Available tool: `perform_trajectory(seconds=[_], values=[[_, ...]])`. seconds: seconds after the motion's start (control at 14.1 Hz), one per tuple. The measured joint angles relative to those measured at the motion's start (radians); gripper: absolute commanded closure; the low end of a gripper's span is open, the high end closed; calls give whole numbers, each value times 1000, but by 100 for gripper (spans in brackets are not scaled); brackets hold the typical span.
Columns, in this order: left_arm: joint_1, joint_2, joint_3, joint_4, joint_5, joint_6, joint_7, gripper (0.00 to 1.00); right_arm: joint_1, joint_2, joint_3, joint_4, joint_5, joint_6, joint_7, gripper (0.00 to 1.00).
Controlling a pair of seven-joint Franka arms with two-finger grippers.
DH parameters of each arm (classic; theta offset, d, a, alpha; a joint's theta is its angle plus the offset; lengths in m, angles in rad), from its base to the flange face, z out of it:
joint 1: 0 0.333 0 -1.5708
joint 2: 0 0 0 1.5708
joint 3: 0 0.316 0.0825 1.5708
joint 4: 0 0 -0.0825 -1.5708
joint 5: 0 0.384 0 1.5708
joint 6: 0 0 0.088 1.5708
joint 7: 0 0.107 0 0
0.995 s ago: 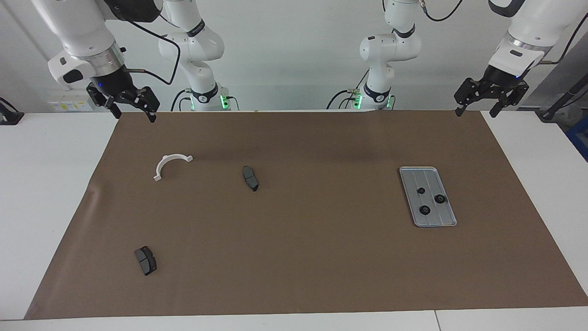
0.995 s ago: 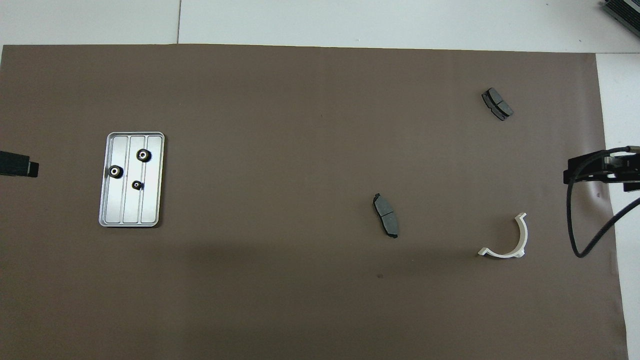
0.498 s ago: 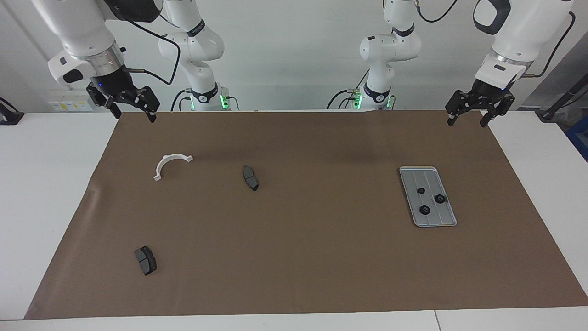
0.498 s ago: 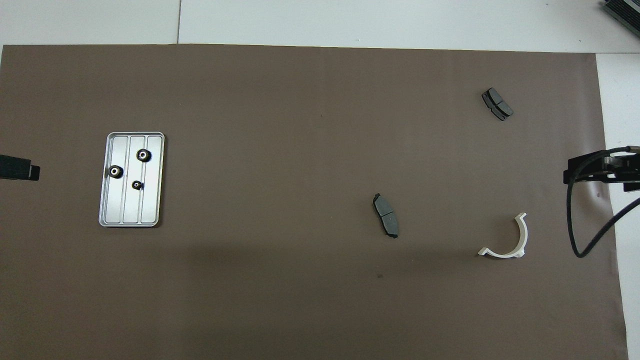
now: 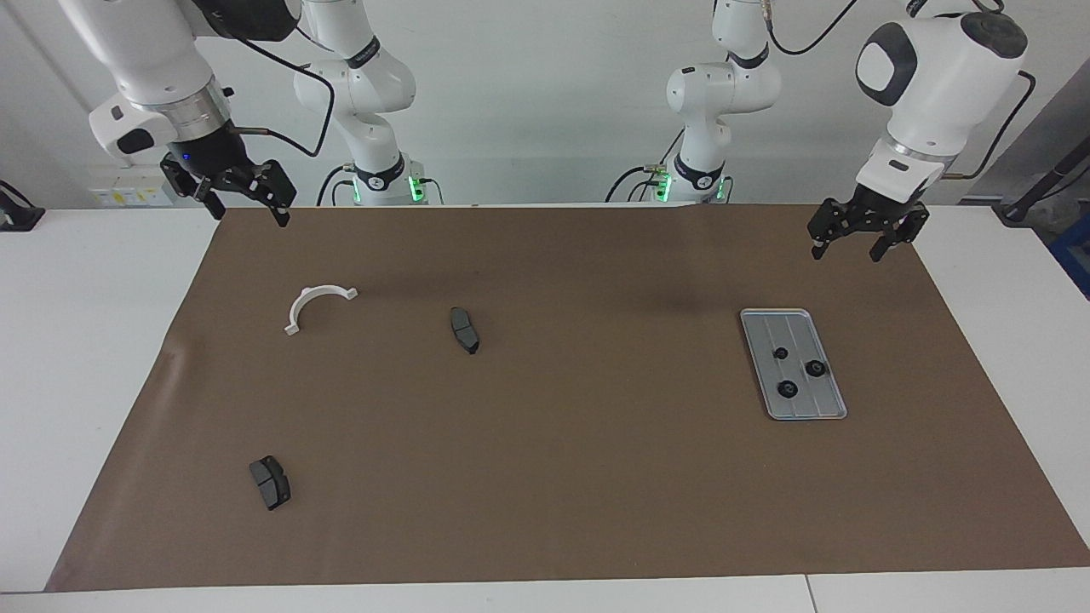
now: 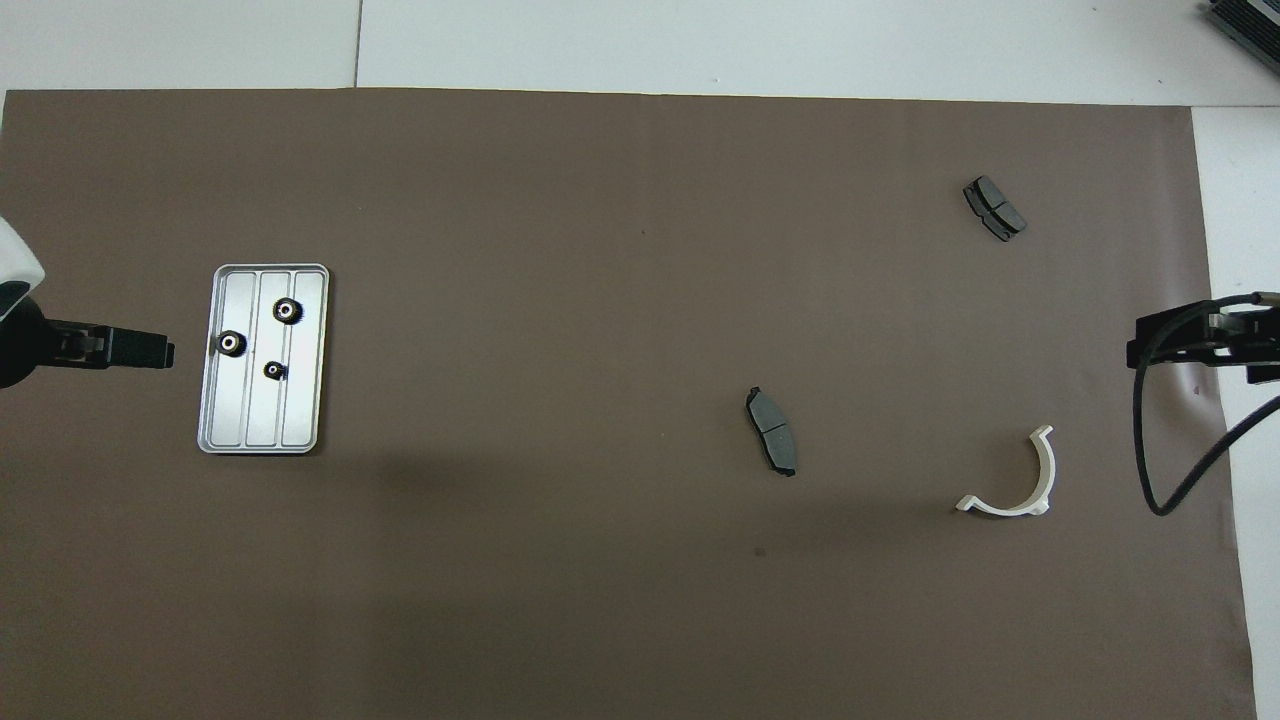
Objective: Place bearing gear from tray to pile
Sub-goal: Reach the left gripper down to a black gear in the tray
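Note:
The silver-grey tray (image 5: pixel 766 328) lies on the brown mat toward the left arm's end; it also shows in the overhead view (image 6: pixel 300 425). Three small black gears sit in it: one (image 5: pixel 781 352), a second (image 5: pixel 816 368) and a third (image 5: pixel 788 390). The pile's parts lie scattered toward the right arm's end: a white half-ring bracket (image 5: pixel 311 295) and two dark brake pads (image 5: pixel 464 330) (image 5: pixel 270 482). My left gripper (image 5: pixel 845 253) is open and empty, up in the air over the mat beside the tray. My right gripper (image 5: pixel 249 216) is open and empty, waiting over the mat's edge.
The brown mat (image 5: pixel 596 477) covers most of the white table. A black cable (image 6: pixel 1150 470) hangs from the right arm beside the bracket (image 6: pixel 1045 470). The two arm bases stand at the robots' edge of the table.
My left gripper has come down and moved in over the mat toward the tray. The right arm and all the parts have not moved.

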Motion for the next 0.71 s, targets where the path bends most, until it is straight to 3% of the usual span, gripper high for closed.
perform_trajectory(seconds=[0.36, 0.71], values=[[-18, 123, -2, -20, 0, 130, -37, 0, 0, 0, 0, 0, 0, 0, 0, 0], [-16, 148, 2, -96, 0, 252, -61, 0, 0, 0, 0, 0, 0, 0, 0, 0]])
